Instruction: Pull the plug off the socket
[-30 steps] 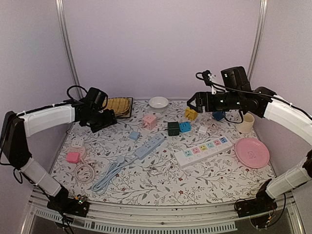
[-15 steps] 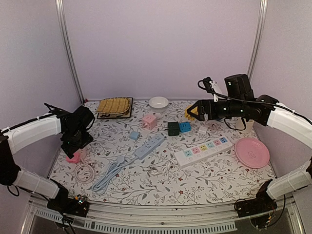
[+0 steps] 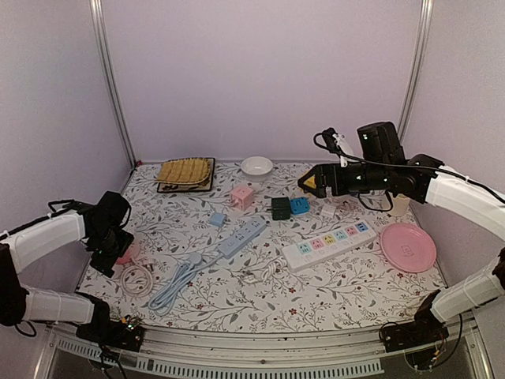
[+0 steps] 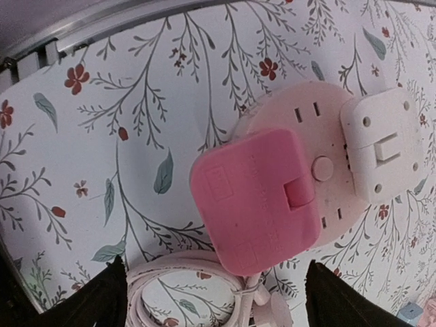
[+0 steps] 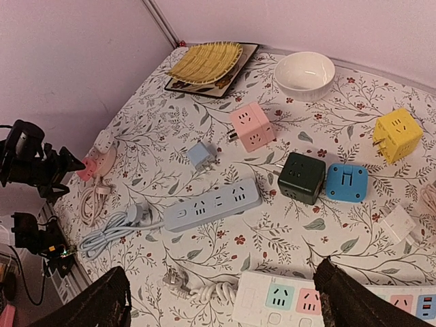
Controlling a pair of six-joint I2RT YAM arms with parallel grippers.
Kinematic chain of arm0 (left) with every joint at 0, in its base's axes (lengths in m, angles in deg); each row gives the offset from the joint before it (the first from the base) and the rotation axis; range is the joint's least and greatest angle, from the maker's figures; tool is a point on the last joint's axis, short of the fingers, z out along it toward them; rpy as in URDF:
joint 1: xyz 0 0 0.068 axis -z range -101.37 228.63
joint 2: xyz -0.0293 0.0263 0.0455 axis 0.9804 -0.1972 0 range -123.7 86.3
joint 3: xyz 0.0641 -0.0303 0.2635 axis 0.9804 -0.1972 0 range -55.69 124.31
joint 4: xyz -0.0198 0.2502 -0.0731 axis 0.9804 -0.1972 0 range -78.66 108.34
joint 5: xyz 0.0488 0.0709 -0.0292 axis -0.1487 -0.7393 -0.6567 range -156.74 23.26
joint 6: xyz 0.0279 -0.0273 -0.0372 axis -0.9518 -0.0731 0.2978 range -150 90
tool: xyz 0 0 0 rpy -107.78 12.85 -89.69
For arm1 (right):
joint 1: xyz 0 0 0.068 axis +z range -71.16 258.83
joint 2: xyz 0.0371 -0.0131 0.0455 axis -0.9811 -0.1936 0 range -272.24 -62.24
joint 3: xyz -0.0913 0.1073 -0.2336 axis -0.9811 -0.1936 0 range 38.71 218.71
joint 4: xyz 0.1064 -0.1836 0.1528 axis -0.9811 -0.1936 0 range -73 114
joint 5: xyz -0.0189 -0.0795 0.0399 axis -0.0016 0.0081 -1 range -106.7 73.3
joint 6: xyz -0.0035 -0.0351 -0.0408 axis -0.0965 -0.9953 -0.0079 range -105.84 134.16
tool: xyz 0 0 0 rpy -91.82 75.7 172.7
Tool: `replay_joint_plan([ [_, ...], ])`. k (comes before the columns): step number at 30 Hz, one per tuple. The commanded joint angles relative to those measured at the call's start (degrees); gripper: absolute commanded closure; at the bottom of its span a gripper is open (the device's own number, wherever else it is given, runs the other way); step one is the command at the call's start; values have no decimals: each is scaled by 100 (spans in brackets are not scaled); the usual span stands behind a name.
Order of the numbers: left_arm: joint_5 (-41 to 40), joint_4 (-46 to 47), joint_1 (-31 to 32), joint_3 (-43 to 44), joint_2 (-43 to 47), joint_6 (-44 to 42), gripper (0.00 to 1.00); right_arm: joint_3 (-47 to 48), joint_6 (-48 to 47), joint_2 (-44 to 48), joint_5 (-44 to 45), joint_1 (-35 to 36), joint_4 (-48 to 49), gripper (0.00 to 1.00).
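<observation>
A pink square plug [image 4: 255, 197] sits in a round pale-pink socket [image 4: 300, 112], with a white plug [image 4: 381, 153] in the same socket beside it. The socket's coiled cord [image 4: 177, 272] lies below it. My left gripper [image 4: 218, 300] is open and hovers right above the pink plug, one finger [image 4: 102, 300] on each side, touching nothing. In the top view the left gripper [image 3: 108, 257] is at the table's left edge by the pink plug [image 3: 126, 254]. My right gripper [image 3: 309, 181] is open and empty, high over the back right.
A blue power strip [image 3: 243, 236] and its cable lie mid-table, and a white strip with coloured outlets [image 3: 330, 243] lies to the right. Pink [image 3: 242, 196], green [image 3: 280, 208] and blue [image 3: 300, 206] cubes, a white bowl [image 3: 256, 166], a woven tray [image 3: 186, 172] and a pink plate [image 3: 408, 246] stand around.
My left arm has swung from the back left by the woven tray forward and down to the pink socket at the left edge. My right arm has barely shifted.
</observation>
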Motion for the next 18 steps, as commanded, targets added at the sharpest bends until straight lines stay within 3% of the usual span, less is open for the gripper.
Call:
replay_joint_plan([
  [1,367,1407,-251,-526,344,-236,9,-109,-138,204,-33,-22,30,4],
  [11,409,2534,-702,-1037,381,-434,17,-178,-369,232,99,-22,-5,4],
  [18,663,2845,-1026,-1246,333,-610,33,-152,-418,56,40,-22,71,3],
])
